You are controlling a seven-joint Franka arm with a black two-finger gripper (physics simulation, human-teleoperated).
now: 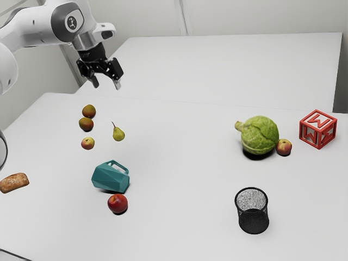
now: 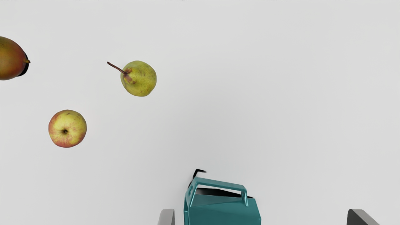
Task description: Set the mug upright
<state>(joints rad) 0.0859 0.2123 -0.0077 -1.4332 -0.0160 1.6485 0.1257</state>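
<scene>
One teal mug [image 1: 110,178] lies on its side (red fruit [image 1: 117,204] near it) while my gripper [image 1: 106,86] hangs high, spread wide.

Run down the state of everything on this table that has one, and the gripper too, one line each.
Mug: lying on its side, not upright.
Gripper: open, raised above the table, holding nothing.
Black mesh cup: upright, open top facing up.
Pear: standing, stem up.
Red block: resting flat on one face.
</scene>
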